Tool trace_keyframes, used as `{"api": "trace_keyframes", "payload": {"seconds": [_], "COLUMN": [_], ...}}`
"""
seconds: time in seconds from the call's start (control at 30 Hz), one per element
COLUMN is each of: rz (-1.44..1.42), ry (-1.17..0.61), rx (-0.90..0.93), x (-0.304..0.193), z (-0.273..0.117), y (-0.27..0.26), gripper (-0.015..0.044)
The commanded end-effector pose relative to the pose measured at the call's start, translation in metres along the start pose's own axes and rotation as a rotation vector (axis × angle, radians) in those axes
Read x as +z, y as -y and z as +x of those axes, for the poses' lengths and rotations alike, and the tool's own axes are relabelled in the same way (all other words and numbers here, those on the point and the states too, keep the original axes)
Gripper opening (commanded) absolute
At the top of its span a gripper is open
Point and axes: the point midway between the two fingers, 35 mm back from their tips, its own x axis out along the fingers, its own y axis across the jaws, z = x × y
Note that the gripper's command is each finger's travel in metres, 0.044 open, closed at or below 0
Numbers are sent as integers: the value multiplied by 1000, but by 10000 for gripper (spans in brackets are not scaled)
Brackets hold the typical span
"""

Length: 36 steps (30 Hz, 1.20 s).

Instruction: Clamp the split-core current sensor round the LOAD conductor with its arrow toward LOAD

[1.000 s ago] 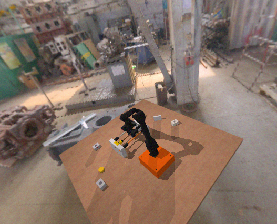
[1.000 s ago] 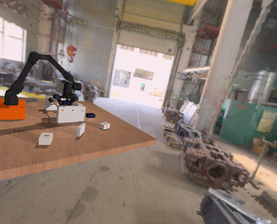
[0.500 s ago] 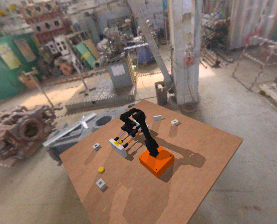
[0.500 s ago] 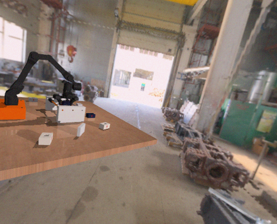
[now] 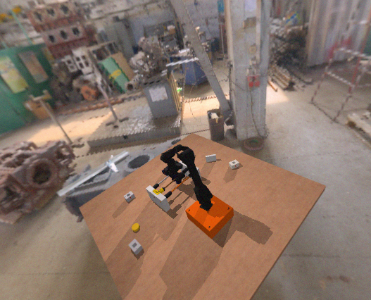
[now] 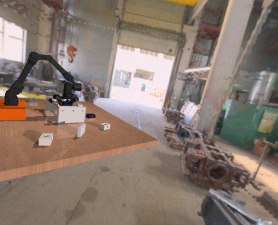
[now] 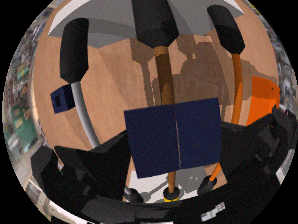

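The dark blue sensor (image 7: 152, 142) (image 6: 67, 103) is between the fingers of my gripper (image 7: 167, 126) (image 6: 65, 101), which is shut on it. Its two halves meet along a thin straight seam in the wrist view. The brown middle conductor (image 7: 164, 80) (image 5: 167, 184) runs in under the sensor and shows again beyond it, so the sensor sits around or right over it. A yellow label (image 5: 158, 191) is at that conductor's end on the white end support (image 5: 162, 203); its lettering is not readable. The sensor's arrow, bore and latch are hidden.
A grey conductor (image 7: 85, 112) and an orange conductor (image 7: 236, 85) flank the middle one. A second dark blue block (image 7: 61, 100) (image 6: 90, 115) lies beyond the grey one. White blocks (image 5: 234, 164) (image 5: 135, 247), an upright plate (image 5: 210, 158) and a yellow disc (image 5: 136, 227) stand around.
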Motion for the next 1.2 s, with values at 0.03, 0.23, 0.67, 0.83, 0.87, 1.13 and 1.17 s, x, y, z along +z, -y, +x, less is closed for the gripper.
{"api": "trace_keyframes", "payload": {"seconds": [0.03, 0.23, 0.67, 0.83, 0.87, 1.13, 1.17], "rz": [14, 14, 0, 0, 0, 0, 0], "ry": [28, 28, 0, 0, 0, 0, 0], "rx": [5, 5, 0, 0, 0, 0, 0], "x": [10, 10, 0, 0, 0, 0, 0], "z": [-4, -4, 0, 0, 0, 0, 0], "y": [0, 0, 0, 0, 0, 0, 0], "gripper": [0, 0, 0, 0, 0, 0, 0]}}
